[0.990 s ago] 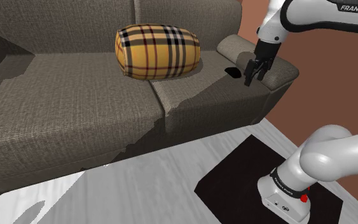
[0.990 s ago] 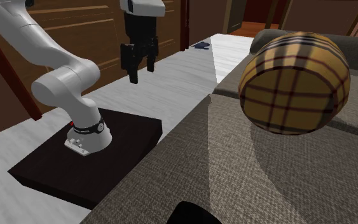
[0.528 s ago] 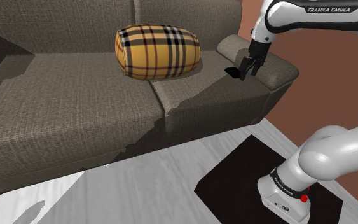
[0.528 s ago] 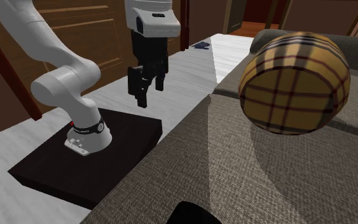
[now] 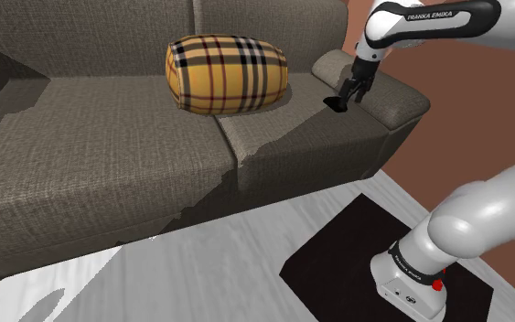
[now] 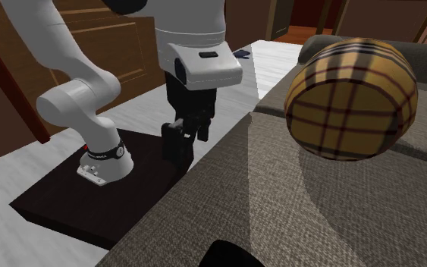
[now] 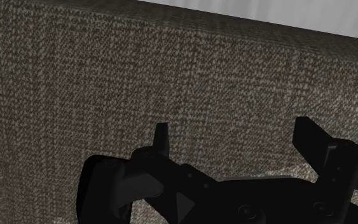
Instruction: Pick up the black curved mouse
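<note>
Approach step of the pick. The pincer (image 5: 344,97) hangs at the low end of the arm, tips just above the black mouse (image 5: 331,101); no grasp is made yet. The mouse lies on the seat of the grey-brown sofa (image 5: 109,137), at about 3 o'clock from the plaid cushion (image 5: 226,75) in the shoulder view, and close under the armrest (image 5: 388,96), which rises at its 2 o'clock.

In the wrist view the pincer (image 7: 234,130) is spread; its two black fingers (image 7: 161,137) stand well apart with woven fabric between them (a dark rounded form outside one finger may be the mouse, but this cannot be told).

Next move, as a judgement: centre the open fingers over the mouse's body, lower until they straddle it, then close and lift; the low curved shell gives little height to grip, so the tips probably need to come close to the cushioning.

Obstacles: the armrest crowds the mouse on one side and leaves little room for the outer finger; the plaid cushion sits well apart and looks unlikely to interfere. The black stand (image 5: 337,247) rests on the pale floor at 5 o'clock of the sofa's corner.
</note>
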{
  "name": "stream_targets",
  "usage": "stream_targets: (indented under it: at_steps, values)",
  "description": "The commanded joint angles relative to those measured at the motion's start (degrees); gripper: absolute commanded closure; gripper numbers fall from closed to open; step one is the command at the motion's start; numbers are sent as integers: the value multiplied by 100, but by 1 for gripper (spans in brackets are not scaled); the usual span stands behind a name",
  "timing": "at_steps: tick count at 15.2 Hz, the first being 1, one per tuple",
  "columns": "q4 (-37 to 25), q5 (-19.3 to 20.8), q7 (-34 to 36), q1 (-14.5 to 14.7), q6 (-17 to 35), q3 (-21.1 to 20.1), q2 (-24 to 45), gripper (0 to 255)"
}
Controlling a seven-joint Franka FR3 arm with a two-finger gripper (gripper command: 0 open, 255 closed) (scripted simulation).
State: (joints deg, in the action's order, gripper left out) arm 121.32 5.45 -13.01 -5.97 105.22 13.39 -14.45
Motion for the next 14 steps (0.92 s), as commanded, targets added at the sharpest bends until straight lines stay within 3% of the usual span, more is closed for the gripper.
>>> stream_targets:
  at_steps: [1,13,14]
  values:
    - [-308,-75,-238,-46,173,152,439,0]
    - [-2713,-997,-1564,-624,384,622,2967,0]
    - [-2653,-1001,-1566,-627,456,615,2979,0]
